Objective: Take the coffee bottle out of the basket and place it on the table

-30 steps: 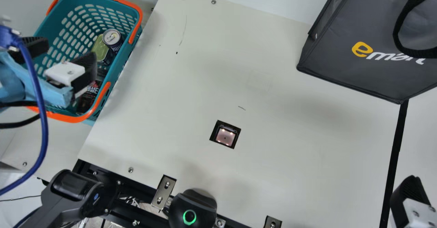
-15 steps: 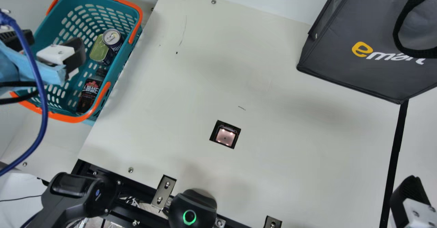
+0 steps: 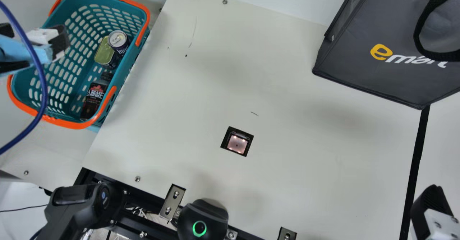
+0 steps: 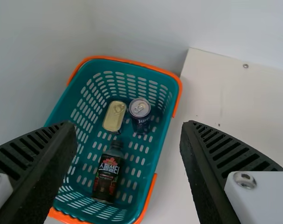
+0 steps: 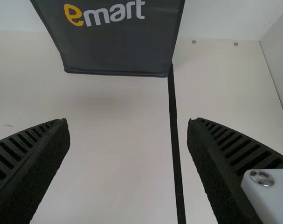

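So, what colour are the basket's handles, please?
The handles are orange, clearest in the main view.

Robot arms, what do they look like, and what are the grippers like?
The left arm is black with a small blue mark. The left gripper has black ribbed fingers and white blocks, plus a light blue piece and a blue cable beside it. The right gripper has black ribbed fingers too, and a white block with silver screws.

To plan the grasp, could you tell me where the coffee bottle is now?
In the left wrist view, the coffee bottle lies inside the teal basket, near the gold tin.
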